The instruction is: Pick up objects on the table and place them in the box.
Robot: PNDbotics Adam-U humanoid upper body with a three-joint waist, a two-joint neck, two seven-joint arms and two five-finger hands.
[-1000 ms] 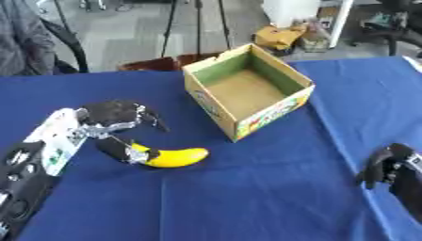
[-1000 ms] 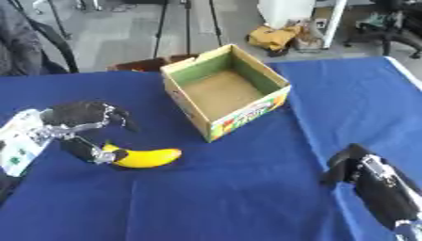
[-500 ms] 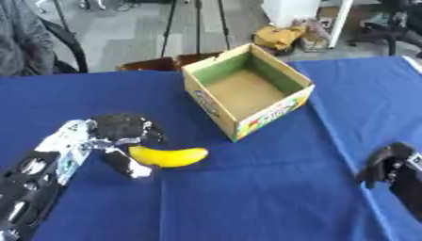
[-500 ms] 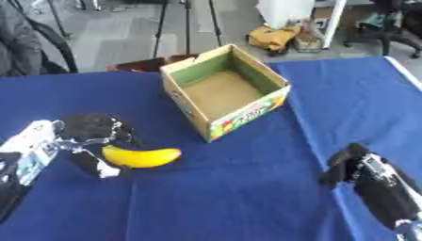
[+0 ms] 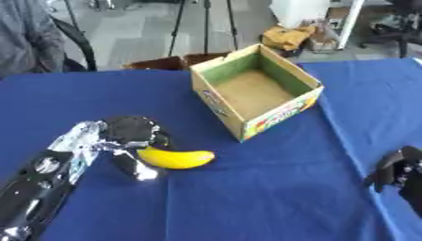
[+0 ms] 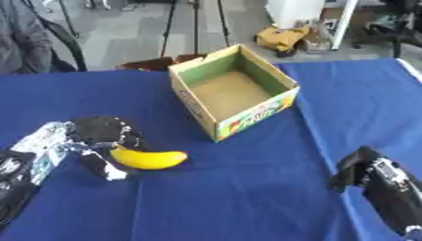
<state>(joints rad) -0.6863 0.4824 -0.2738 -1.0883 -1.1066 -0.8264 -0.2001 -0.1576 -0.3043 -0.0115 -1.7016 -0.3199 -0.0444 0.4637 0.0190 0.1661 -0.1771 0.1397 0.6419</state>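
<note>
Left hand (image 5: 128, 141) fingers curled round stem end of yellow banana (image 5: 177, 158) lying on blue-clothed worktop (image 5: 247, 197), left of open cardboard box (image 5: 255, 94). Close fully before lifting, clear box wall. Right hand (image 6: 371, 174) idle, fingers unclear.

Blue tablecloth (image 5: 247, 197) covers table. Beyond far edge: grey floor (image 5: 140, 37), tripod legs (image 5: 204, 23), brown bag (image 5: 288, 36), white post (image 5: 353, 23), office chair (image 5: 395, 33) far right.
</note>
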